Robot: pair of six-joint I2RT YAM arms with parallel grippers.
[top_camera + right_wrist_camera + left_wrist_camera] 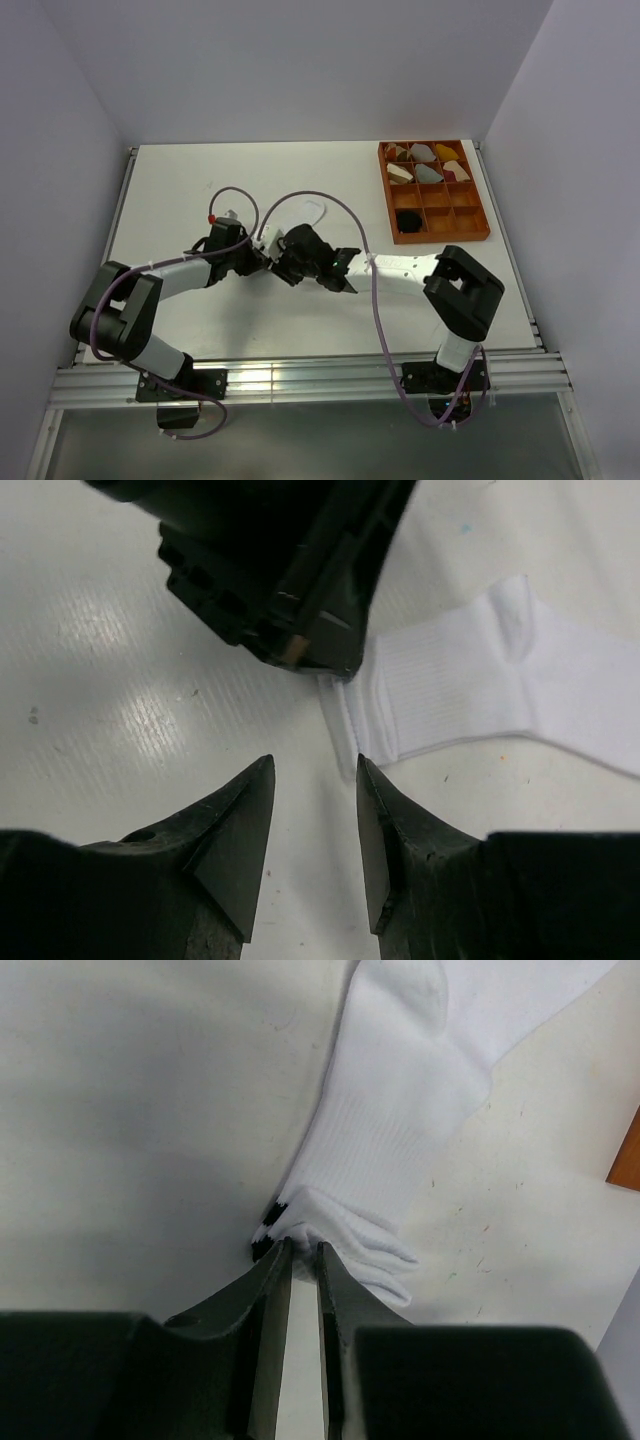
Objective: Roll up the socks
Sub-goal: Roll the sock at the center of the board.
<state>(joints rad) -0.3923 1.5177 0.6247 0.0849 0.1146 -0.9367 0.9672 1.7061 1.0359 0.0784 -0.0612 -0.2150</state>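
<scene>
The white sock point(400, 1110) lies flat on the white table, its black-striped cuff bunched at my left gripper point(302, 1247), which is shut on that cuff. In the top view the sock point(302, 212) stretches away behind both grippers. My left gripper point(268, 251) and my right gripper point(284, 268) meet at the table's middle. My right gripper point(313, 768) is open and empty just above the table, its tips close to the sock's cuff edge point(350, 720), with the left gripper's body point(280, 570) right ahead. A black fabric lump point(408, 221) sits in the tray; no stripes show on it.
An orange compartment tray point(480, 200) stands at the far right with several rolled bundles in tan, grey, yellow and brown. Purple cables loop over both arms. Grey walls close in the table on the left, back and right.
</scene>
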